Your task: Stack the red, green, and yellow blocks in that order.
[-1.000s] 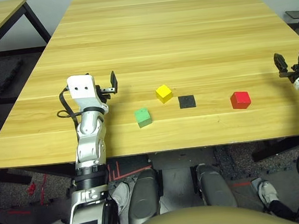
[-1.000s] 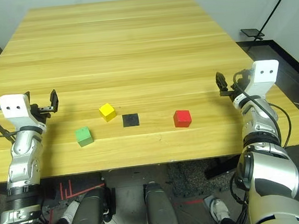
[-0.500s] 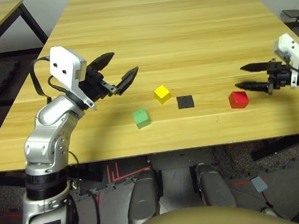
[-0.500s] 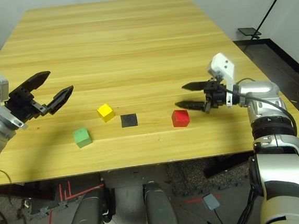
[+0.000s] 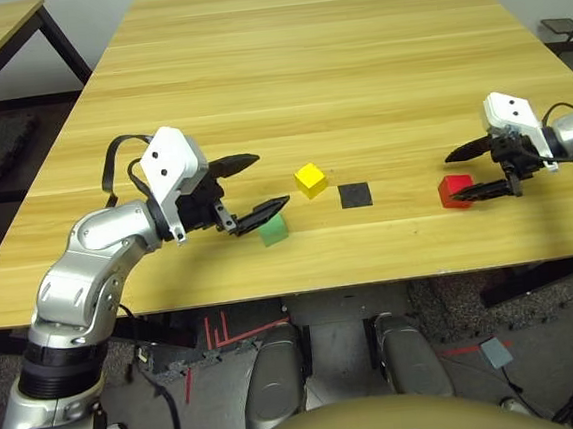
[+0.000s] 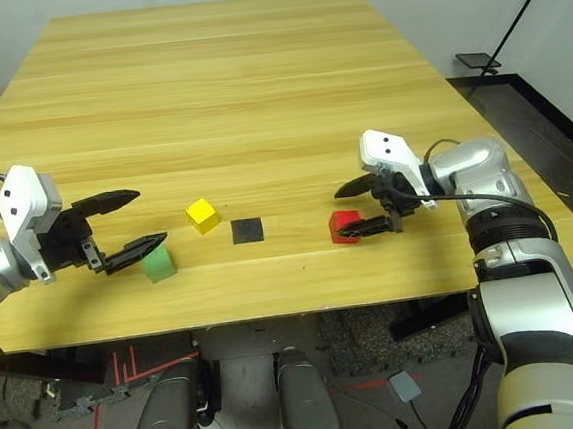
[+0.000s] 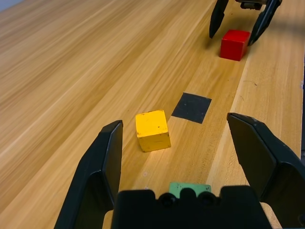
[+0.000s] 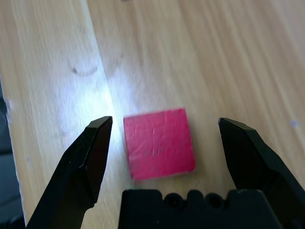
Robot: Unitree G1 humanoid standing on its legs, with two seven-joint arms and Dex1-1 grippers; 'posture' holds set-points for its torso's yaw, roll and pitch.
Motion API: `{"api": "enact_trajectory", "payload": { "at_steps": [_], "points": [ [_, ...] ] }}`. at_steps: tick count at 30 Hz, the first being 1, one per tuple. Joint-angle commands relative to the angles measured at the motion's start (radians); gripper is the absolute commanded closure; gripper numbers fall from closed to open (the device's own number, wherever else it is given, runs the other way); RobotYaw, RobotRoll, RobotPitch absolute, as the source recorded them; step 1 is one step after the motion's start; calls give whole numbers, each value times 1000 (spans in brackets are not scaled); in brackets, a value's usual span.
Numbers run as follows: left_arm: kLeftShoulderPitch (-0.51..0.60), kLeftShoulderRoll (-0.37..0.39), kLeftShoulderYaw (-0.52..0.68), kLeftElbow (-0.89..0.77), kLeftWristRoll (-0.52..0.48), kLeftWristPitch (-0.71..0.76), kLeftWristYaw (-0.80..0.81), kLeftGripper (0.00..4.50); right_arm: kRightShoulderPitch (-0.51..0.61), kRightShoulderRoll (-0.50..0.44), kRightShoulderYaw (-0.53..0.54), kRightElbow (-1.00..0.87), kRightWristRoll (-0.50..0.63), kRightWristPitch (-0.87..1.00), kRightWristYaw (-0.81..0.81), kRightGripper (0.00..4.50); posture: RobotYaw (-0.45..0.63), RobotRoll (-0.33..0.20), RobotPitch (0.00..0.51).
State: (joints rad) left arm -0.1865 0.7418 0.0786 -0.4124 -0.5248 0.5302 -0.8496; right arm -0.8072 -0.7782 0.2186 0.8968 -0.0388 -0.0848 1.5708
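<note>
Right claw [image 6: 358,207] was wide open around the red block [image 6: 345,226], which sat right of the black patch [image 6: 247,230]; I figured centre it, then squeeze gently.

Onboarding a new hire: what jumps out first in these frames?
Both grippers are open, but only the right one is closing in on a block: the right gripper straddles the red block at the right, the left gripper hangs over the green block. Between them, the yellow block sits beside a flat black square on the table.
</note>
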Motion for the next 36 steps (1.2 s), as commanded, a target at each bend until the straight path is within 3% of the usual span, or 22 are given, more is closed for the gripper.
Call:
{"api": "enact_trajectory", "payload": {
  "at_steps": [1, 4, 11, 12, 19, 24, 36],
  "points": [
    [-3, 0, -16, -23, 2, 13, 4, 50, -22, 19, 18, 43, -42, -32, -38, 0, 318, -150, 101],
    [-5, -4, -19, -28, 2, 16, 10, 50, -36, 35, 22, 72, -66, -60, -75, 0, 330, -153, 103],
    [-14, -7, -29, -32, 7, 19, 23, 0, -76, 77, 16, 48, -54, -37, -50, 2323, 369, -165, 103],
    [-18, -6, -30, -32, 7, 20, 23, 0, -83, 90, 18, 29, -47, -19, -31, 2460, 369, -165, 103],
    [-55, -14, -51, -29, 14, 33, 38, 0, -132, 216, 47, -59, -42, 71, 30, 2453, 414, -181, 97],
    [-49, -20, -58, -51, 16, 57, 65, 0, -211, 358, 102, 24, -84, 42, 13, 2453, 478, -202, 90],
    [42, -10, -24, -161, -5, 136, 142, 0, -293, 441, 129, 186, -122, -43, -14, 2453, 559, -214, 109]
  ]
}}
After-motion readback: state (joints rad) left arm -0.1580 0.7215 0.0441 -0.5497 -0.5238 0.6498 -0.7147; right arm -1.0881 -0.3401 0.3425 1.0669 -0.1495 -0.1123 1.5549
